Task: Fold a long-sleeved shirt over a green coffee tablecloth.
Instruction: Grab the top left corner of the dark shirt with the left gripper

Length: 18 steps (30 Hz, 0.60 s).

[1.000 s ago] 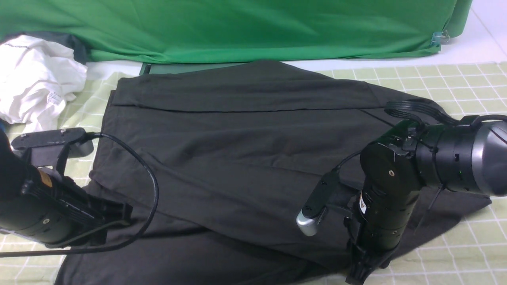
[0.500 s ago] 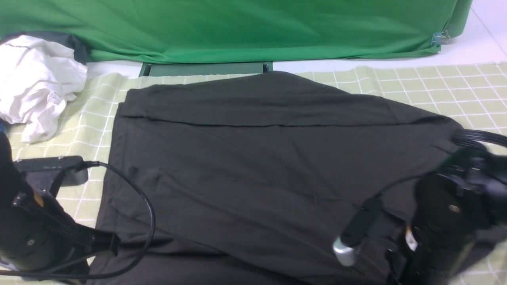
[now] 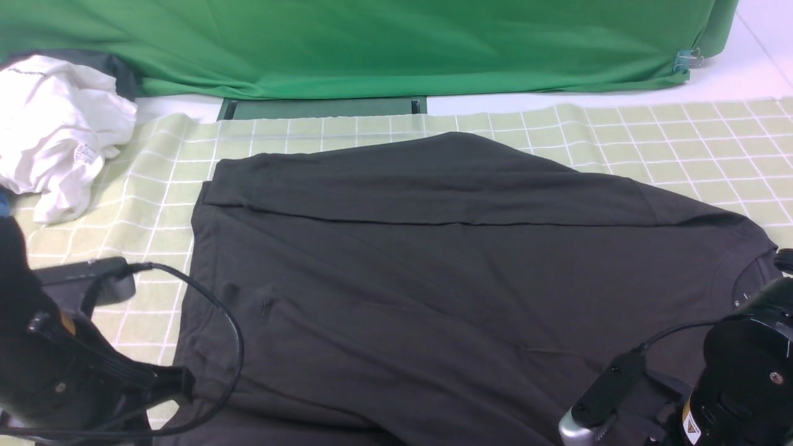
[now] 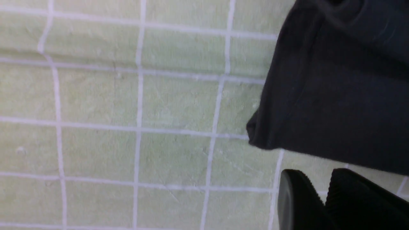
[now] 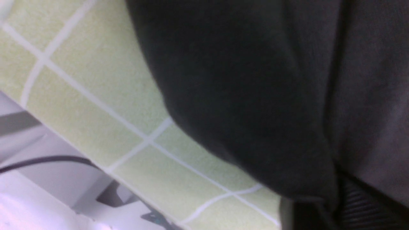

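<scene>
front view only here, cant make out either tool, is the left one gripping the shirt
Observer: No. In the left wrist view, a corner of the long-sleeved shirt lies on the green coffee tablecloth. It is apart from the left tool, and a strip of cloth shows between the shirt and the fingers.
Operator: and the right one
Observer: Cannot tell. In the right wrist view, a shirt fold covers the tip of the right tool, so how its jaws stand is hidden.
Operator: is that fold near the table edge
Observer: Fairly near. The tablecloth's edge shows in that same view, with a black cable beyond it.
</scene>
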Available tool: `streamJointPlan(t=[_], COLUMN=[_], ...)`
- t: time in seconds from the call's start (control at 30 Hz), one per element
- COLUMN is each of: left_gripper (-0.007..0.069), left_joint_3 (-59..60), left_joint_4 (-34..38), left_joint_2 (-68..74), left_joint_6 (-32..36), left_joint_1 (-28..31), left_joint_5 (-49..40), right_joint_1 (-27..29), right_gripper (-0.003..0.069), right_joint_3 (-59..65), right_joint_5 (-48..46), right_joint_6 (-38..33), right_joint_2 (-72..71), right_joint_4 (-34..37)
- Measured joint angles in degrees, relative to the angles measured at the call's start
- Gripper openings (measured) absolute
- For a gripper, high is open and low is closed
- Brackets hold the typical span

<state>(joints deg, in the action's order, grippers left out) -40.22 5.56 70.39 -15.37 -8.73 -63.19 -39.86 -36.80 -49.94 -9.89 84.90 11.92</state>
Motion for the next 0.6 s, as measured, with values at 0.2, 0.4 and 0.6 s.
streamJointPlan(t=[0.2,0.4,0.6], left_gripper=[0.0292,0.0472,0.048], left_joint_3=[1.45,2.34,2.4], left_joint_4=[-1.32,-1.26,-0.39], left_joint_2=[5.51,12.13,17.78], left_joint_6=[2.46,2.46,2.46], left_joint_1=[0.0,0.0,0.0], left_joint_5=[4.58,9.38,12.04], right_joint_1=[0.0,-0.05,-0.05], right_gripper=[0.0538,0.0566,0.0559], right_joint_3=[-3.48,-9.23,-13.96], right_joint_5=[-1.21,-1.77,-1.97], right_joint_6=[0.39,-1.68,-2.47], right_joint_2=[-2.01,-9.53,-16.93], right_joint_4=[1.3,5.72,6.8])
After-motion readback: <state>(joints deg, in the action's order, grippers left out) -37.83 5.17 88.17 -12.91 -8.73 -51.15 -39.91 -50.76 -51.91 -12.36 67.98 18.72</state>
